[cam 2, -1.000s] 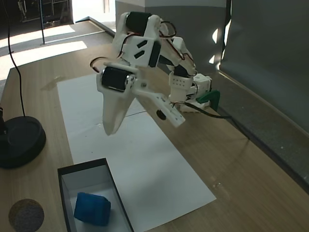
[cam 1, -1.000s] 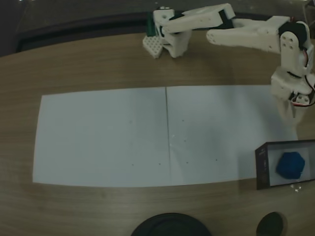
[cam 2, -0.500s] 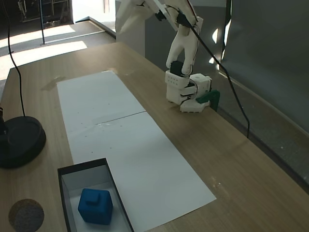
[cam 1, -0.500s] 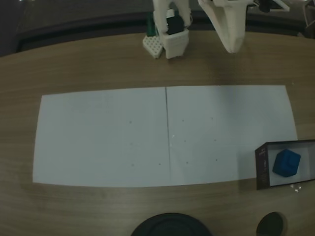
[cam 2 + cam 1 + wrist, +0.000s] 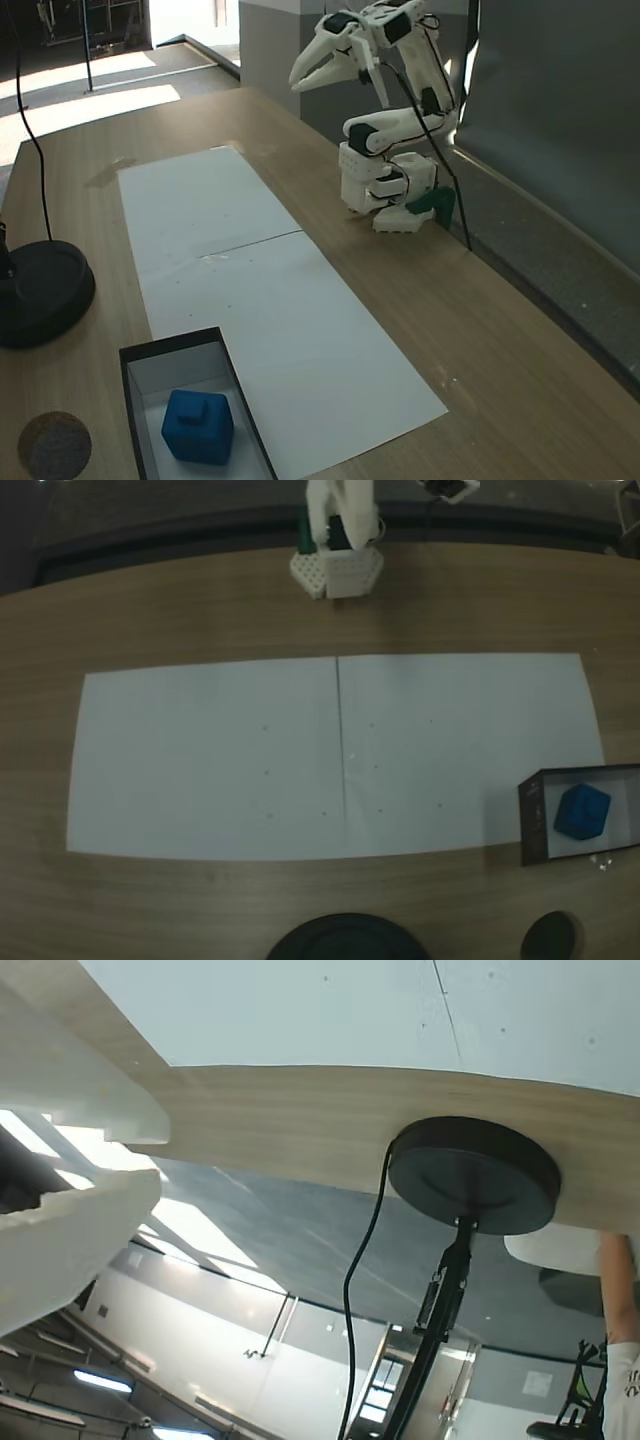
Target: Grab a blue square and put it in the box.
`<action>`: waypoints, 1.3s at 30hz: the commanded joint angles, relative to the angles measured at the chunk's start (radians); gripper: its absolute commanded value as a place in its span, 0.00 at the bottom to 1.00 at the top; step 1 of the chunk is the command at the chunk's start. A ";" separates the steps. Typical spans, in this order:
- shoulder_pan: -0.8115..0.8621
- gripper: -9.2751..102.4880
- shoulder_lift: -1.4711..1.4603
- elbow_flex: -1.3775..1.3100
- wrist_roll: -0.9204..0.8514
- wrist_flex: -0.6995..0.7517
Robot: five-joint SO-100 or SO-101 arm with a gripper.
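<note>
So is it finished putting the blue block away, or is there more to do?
It looks finished. The blue square sits on the pale floor of the box, free of any grip. The gripper holds nothing; its fingers are slightly parted and it is raised above the arm's base, far from the box. Nothing else blue lies on the white paper, so nothing appears left.

White paper (image 5: 330,755), black stand base (image 5: 40,290)
</note>
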 commanded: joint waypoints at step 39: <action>-0.058 0.08 0.293 0.945 0.155 -0.235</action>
